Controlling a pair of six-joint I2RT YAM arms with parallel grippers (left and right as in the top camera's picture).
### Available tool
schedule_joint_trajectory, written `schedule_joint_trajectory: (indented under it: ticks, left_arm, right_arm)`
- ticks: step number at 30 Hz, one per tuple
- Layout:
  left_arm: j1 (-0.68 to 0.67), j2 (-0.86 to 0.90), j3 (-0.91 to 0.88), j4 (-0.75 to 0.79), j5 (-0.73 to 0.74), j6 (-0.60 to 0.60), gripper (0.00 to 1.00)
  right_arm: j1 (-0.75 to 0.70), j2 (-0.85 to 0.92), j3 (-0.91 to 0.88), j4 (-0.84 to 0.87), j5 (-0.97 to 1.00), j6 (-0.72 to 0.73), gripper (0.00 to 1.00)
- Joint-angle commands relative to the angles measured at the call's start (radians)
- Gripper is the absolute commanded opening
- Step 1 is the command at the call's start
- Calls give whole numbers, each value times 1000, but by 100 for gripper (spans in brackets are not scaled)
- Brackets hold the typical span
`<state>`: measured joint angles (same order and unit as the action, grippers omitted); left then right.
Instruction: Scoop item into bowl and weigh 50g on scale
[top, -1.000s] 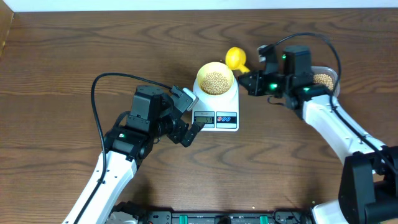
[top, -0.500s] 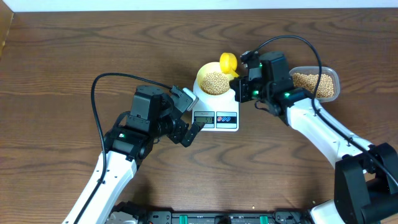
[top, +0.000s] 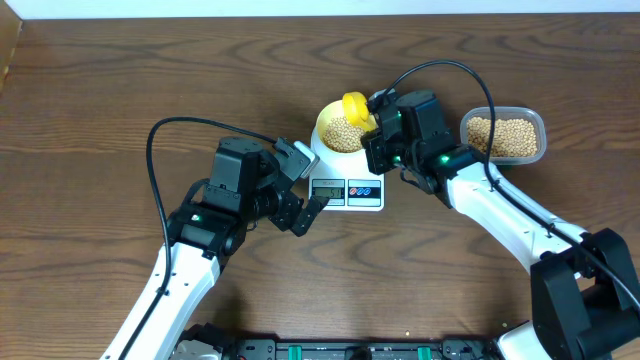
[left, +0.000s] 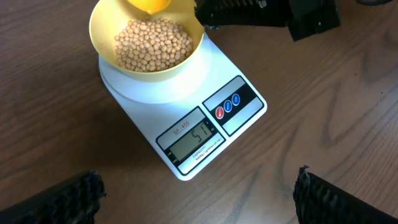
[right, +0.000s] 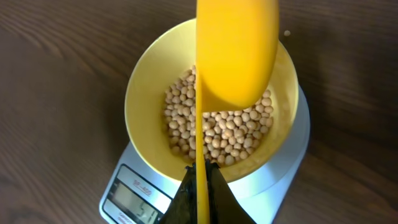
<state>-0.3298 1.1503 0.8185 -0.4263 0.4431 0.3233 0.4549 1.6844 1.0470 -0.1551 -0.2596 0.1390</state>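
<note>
The pale-yellow bowl (top: 326, 118) stands on the white scale (top: 352, 188) and holds a heap of tan beans (top: 345, 135). My right gripper (top: 376, 125) is shut on the thin handle of a yellow scoop (top: 354, 105), which hangs over the bowl's far rim. In the right wrist view the scoop (right: 236, 56) is above the beans (right: 230, 134) in the bowl (right: 140, 106). My left gripper (top: 305, 188) stands open just left of the scale, holding nothing. Its view shows the bowl (left: 102, 43), the scale (left: 186, 112) and a display reading 51.
A clear plastic tub (top: 540, 128) with more beans (top: 503, 136) sits on the wooden table to the right of the scale, behind the right arm. The table's back edge runs along the top of the overhead view.
My right gripper has carried the scoop leftward from the bowl's right rim to further over the bowl. The left arm has not moved.
</note>
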Motion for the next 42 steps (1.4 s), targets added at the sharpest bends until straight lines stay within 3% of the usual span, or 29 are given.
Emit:
schedule_joint_trajectory:
  ticks: [1,9,42]
  left_arm:
    - [3,6,-11,-3,10,20,100]
    - [3,6,-11,-3,10,20,100]
    - [3,6,-11,-3,10,20,100]
  right_arm:
    - [13,22,4,-1,22,-63,1]
    - [40,55,4,6,22,-149,1]
    - [37,55,40,26,-16,-132,1]
